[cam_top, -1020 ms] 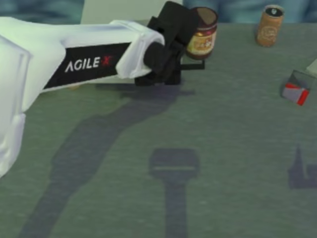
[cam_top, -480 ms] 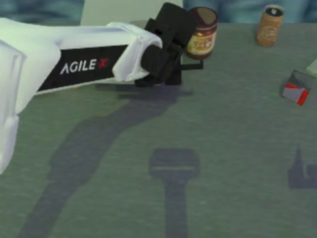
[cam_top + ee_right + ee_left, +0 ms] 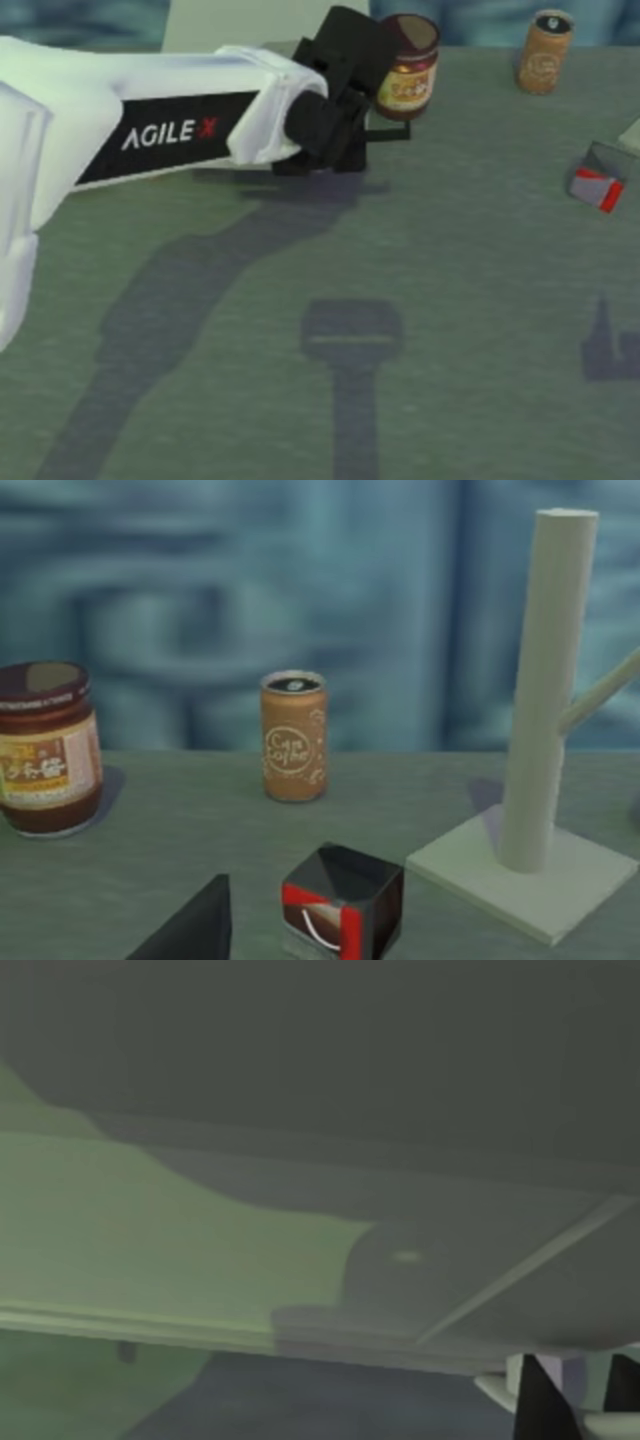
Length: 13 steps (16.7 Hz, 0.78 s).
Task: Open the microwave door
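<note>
The microwave [image 3: 240,22] is a pale box at the table's back edge, and only its top shows in the top view. My left arm reaches across to it, with the left gripper [image 3: 385,128] at the microwave's right front, beside a jar. In the left wrist view the microwave door [image 3: 150,1220] fills the picture from very near. There the left gripper [image 3: 582,1400] has its two dark fingers [image 3: 540,1405] shut on a pale handle piece [image 3: 580,1375]. My right gripper [image 3: 250,950] is parked off to the right, and one dark fingertip [image 3: 195,925] stands wide of centre, open.
A brown-lidded jar [image 3: 408,65] stands right beside the left gripper. A tan can [image 3: 545,50] is at the back right. A black and red box [image 3: 598,178] lies near the right edge, and a white post on a square base [image 3: 530,860] stands beyond it.
The left arm has edged slightly to the left over the last second. In the last half second nothing visibly moves.
</note>
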{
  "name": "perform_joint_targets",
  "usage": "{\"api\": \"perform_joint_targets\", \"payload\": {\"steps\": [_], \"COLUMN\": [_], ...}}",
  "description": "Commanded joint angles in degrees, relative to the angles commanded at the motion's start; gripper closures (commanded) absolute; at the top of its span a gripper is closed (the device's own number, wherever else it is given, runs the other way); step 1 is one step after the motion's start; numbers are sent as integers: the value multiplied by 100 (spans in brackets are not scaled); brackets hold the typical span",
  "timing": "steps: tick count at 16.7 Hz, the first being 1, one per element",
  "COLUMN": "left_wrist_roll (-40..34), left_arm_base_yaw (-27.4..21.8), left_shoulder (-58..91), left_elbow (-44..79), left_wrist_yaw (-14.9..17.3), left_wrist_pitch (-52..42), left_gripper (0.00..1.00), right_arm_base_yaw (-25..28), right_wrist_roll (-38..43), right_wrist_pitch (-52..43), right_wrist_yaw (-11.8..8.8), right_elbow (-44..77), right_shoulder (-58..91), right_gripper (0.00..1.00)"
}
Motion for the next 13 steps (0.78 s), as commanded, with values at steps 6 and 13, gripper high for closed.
{"api": "perform_joint_targets", "payload": {"steps": [6,13], "left_wrist_roll": [0,-14], "left_arm_base_yaw": [0,-32], "left_shoulder": [0,28], "left_elbow": [0,-9], "left_wrist_yaw": [0,47], "left_wrist_pitch": [0,12], "left_gripper": [100,100], "right_arm_base_yaw": [0,0], "right_wrist_roll": [0,0], "right_wrist_pitch": [0,0], "right_wrist_yaw": [0,0], "right_elbow": [0,0], "right_shoulder": [0,0], "right_gripper": [0,0]}}
